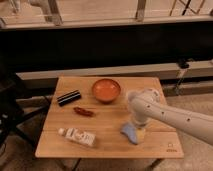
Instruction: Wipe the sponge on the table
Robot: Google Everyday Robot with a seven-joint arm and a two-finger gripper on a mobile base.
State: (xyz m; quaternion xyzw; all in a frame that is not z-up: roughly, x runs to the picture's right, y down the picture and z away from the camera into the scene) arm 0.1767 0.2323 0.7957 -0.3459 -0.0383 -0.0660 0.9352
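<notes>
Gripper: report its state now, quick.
Gripper: down at the sponge, front right of the table; whether it is open, closed or holding cannot be told.

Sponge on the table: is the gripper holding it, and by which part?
Cannot be told. The gripper is down right over the sponge, near the front edge of the table, but the arm hides any contact.

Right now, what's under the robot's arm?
A light-blue sponge lies on the table, the gripper right over it. The arm hides part of the sponge and the table behind.
</notes>
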